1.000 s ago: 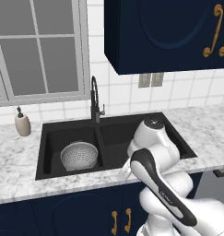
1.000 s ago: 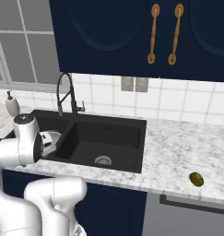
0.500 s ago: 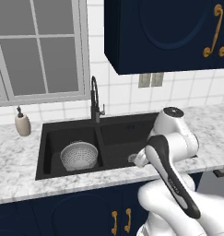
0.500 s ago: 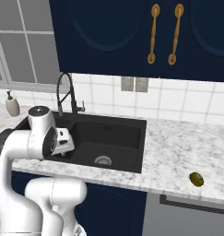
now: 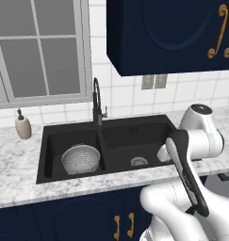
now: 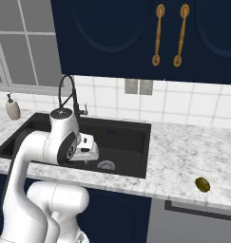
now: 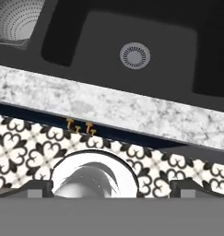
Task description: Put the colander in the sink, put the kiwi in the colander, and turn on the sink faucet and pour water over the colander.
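Observation:
The colander (image 5: 81, 158) sits upright in the left basin of the black sink (image 5: 149, 123); its holed bowl also shows in the hand view's top left corner as colander (image 7: 15, 18). The kiwi (image 6: 202, 184) lies on the marble counter far right of the sink. The dark arched sink faucet (image 5: 97, 101) stands behind the divider, and no water runs. My gripper (image 7: 113, 188) hovers over the sink's front edge by the right basin, pointing down, open with nothing between its fingers. The right basin's drain (image 7: 135, 55) is bare.
A beige soap dispenser (image 5: 23, 126) stands on the counter left of the sink. Dark blue wall cabinets (image 6: 136, 38) hang above the counter. My own white arm (image 5: 191, 141) blocks part of the right counter in the left base view.
The arm has swung right, away from the left basin toward the right basin's front edge. The colander stays in the left basin.

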Available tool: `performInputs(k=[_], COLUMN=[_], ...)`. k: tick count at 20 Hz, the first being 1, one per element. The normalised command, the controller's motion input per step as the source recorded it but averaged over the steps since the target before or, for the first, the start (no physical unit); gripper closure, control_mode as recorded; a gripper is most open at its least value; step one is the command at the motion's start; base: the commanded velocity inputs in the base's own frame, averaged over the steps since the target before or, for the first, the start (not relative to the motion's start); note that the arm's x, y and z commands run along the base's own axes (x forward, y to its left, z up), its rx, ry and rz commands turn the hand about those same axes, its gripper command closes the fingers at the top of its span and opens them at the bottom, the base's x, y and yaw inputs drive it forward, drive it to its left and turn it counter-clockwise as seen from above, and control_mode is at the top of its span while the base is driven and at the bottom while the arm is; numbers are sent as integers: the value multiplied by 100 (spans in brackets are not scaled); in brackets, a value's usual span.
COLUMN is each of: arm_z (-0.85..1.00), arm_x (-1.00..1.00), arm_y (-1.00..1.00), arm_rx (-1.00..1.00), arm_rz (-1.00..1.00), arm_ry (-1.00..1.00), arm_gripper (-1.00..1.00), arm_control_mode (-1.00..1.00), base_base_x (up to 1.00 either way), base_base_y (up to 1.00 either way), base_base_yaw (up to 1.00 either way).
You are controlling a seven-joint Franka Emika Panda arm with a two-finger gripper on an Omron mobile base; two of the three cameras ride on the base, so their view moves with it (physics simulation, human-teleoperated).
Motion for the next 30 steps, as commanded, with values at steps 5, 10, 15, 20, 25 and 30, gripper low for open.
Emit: performInputs(k=[5, 10, 15, 20, 25, 30], arm_z=[2, 0, 0, 0, 0, 0], arm_x=[3, 2, 8, 12, 1, 8], arm_y=[-61, -61, -55, -65, -76, -74], arm_rx=[0, 0, 0, 0, 0, 0], arm_rz=[-25, -24, -13, 0, 0, 0], arm_ry=[0, 0, 0, -2, 0, 0], arm_gripper=[-100, -100, -100, -100, -100, -100], arm_control_mode=[-100, -100, -100, -100, -100, -100], base_base_x=[0, 0, 0, 0, 0, 0], base_base_y=[0, 0, 0, 0, 0, 0], base_base_yaw=[0, 0, 0, 0, 0, 0])
